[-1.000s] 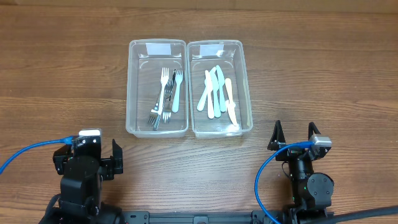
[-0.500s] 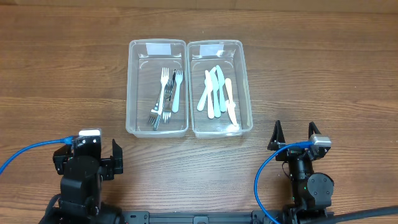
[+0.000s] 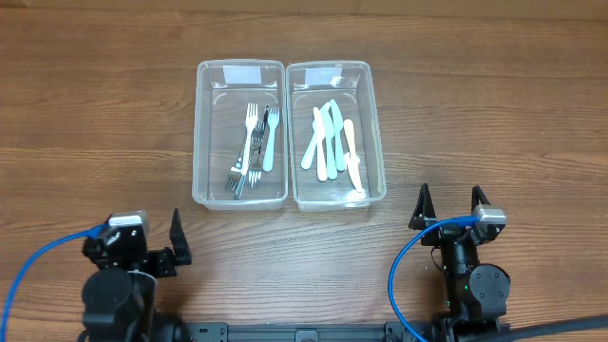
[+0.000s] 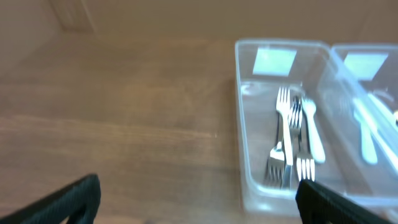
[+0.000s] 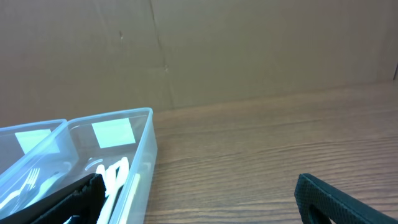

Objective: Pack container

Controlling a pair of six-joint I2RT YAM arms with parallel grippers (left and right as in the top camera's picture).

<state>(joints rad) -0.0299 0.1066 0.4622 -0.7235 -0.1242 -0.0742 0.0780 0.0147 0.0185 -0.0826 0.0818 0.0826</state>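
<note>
Two clear plastic containers stand side by side on the wooden table. The left container [image 3: 201, 133] holds several forks [image 3: 255, 147]. The right container [image 3: 375, 133] holds several pastel plastic knives [image 3: 332, 142]. My left gripper [image 3: 135, 245] is open and empty near the front edge, well short of the left container [image 4: 239, 124] and its forks [image 4: 292, 143]; its wrist view [image 4: 199, 205] is blurred. My right gripper [image 3: 448, 207] is open and empty just in front and right of the right container [image 5: 140, 162]; nothing lies between its fingers in its wrist view [image 5: 199, 202].
Blue cables [image 3: 404, 275] run from both wrists toward the front edge. A cardboard wall [image 5: 249, 50] stands behind the table. White labels [image 3: 240, 74] are stuck on the far ends of the containers.
My left gripper has turned a little in place near the front edge of the table. The right arm and the containers have not moved.
</note>
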